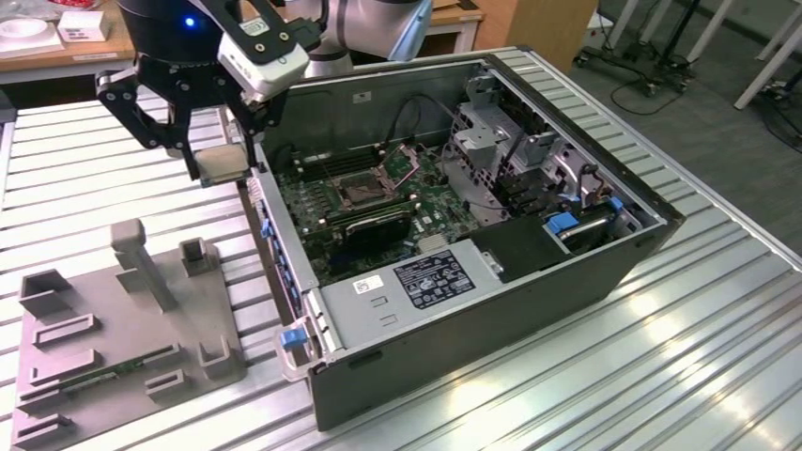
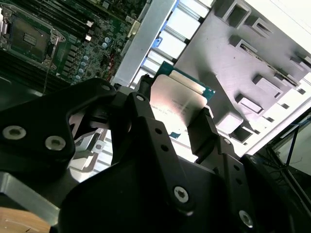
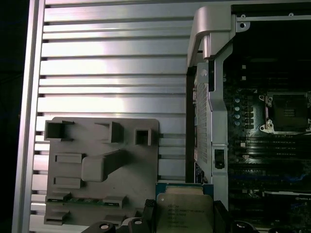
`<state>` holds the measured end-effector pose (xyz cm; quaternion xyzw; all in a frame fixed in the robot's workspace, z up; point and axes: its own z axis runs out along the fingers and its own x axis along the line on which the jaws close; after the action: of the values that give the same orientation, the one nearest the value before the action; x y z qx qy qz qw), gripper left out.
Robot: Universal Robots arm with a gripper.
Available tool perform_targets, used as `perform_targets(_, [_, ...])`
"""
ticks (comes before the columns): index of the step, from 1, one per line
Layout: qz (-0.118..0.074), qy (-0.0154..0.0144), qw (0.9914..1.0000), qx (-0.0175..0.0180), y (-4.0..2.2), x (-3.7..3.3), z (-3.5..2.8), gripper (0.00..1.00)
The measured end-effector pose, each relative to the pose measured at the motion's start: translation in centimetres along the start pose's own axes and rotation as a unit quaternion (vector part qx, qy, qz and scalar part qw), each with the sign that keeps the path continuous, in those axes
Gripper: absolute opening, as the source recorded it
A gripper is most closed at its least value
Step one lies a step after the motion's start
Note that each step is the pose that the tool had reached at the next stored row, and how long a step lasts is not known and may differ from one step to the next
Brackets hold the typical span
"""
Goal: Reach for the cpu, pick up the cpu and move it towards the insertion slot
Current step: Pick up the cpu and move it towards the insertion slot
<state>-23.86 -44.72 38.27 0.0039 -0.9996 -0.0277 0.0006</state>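
My gripper [image 1: 223,169] is shut on the cpu [image 1: 222,162], a small flat square chip with a pale metal face. It hangs in the air just outside the open computer case's near wall, on the exterior view's left. In both wrist views the cpu [image 2: 176,99] [image 3: 184,209] sits clamped between the black fingers [image 2: 203,131]. The insertion slot [image 1: 364,192], a silvery frame with a dark centre, lies on the green motherboard inside the case, to the exterior view's right of the gripper. The insertion slot [image 2: 28,39] [image 3: 286,112] is apart from the chip in both wrist views.
The grey plastic tray [image 1: 119,338] lies on the slatted metal table at the exterior view's lower left, with a thin green memory stick [image 1: 94,372] in it. The case's metal wall [image 1: 278,221] stands between gripper and motherboard. Drive cages [image 1: 527,160] and cables fill the case's far side.
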Motion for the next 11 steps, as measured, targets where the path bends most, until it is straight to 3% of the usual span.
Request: perform_targets(11, [0.0,0.0,1.0,0.0,0.0,-0.54,0.0,0.55])
